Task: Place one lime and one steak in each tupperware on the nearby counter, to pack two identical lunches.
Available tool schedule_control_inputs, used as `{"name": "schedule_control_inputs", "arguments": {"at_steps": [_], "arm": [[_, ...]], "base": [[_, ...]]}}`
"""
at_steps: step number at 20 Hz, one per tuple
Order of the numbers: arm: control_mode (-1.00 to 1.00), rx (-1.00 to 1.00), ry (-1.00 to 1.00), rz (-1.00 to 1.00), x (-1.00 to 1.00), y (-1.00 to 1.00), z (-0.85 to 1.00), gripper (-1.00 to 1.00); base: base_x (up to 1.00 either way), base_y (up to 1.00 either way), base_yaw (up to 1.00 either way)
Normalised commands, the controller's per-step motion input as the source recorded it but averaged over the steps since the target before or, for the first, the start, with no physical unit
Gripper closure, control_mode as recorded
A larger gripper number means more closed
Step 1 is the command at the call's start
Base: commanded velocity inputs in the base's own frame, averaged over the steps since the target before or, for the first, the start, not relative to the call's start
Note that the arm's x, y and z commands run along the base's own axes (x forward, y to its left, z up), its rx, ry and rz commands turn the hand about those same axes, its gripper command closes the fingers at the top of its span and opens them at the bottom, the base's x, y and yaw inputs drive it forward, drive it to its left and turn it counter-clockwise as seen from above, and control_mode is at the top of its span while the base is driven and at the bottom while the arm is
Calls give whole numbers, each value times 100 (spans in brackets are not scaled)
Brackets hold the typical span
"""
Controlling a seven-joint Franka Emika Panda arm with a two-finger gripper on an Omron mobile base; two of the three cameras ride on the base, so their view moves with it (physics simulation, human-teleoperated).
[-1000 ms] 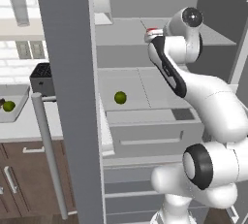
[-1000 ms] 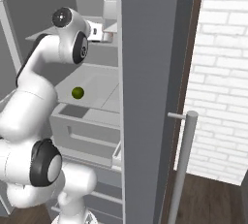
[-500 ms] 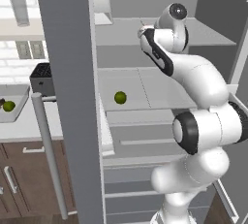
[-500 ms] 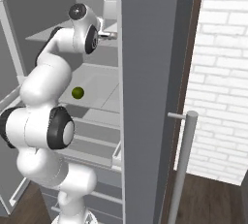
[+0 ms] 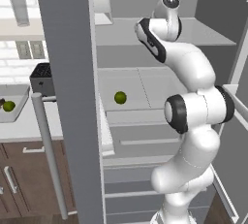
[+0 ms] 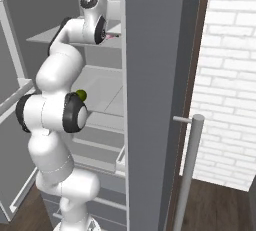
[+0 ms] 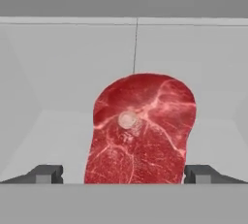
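Note:
A red-pink marbled steak (image 7: 140,131) lies on the fridge's upper shelf (image 5: 203,31), right in front of the hand. My gripper (image 7: 124,174) is open, its two fingertips (image 7: 48,173) standing to either side of the steak's near end, a gap showing on the left side. In the left base view the hand (image 5: 147,36) reaches in over that shelf. One lime (image 5: 120,97) sits on the lower fridge shelf, and the right base view has this lime (image 6: 81,95) peeking past the arm. Another lime (image 5: 8,105) lies in a grey tupperware (image 5: 18,115) on the counter (image 5: 26,130).
The open fridge door (image 5: 68,97) with its long handle (image 5: 48,160) stands between the fridge and the counter. A black toaster (image 5: 41,77) sits behind the tupperware. The fridge's right door (image 6: 155,100) and a white brick wall (image 6: 225,75) close off the right side.
The arm has straightened upward and pushed the hand a little further left, in over the upper fridge shelf. The limes have not moved.

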Motion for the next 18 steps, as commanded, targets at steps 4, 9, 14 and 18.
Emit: {"name": "schedule_control_inputs", "arguments": {"at_steps": [4, 9, 14, 18], "arm": [[-100, -6, -11, -4, 0, -3, -64, 100], [-100, -2, -22, -8, 4, -19, -33, 100], [-100, 0, -18, -10, 4, -32, -17, 100], [-100, 0, -11, -2, -50, -8, 11, 100]], "base": [[0, 0, 0], [0, 0, 0], [0, 0, 0], [0, 0, 0]]}}
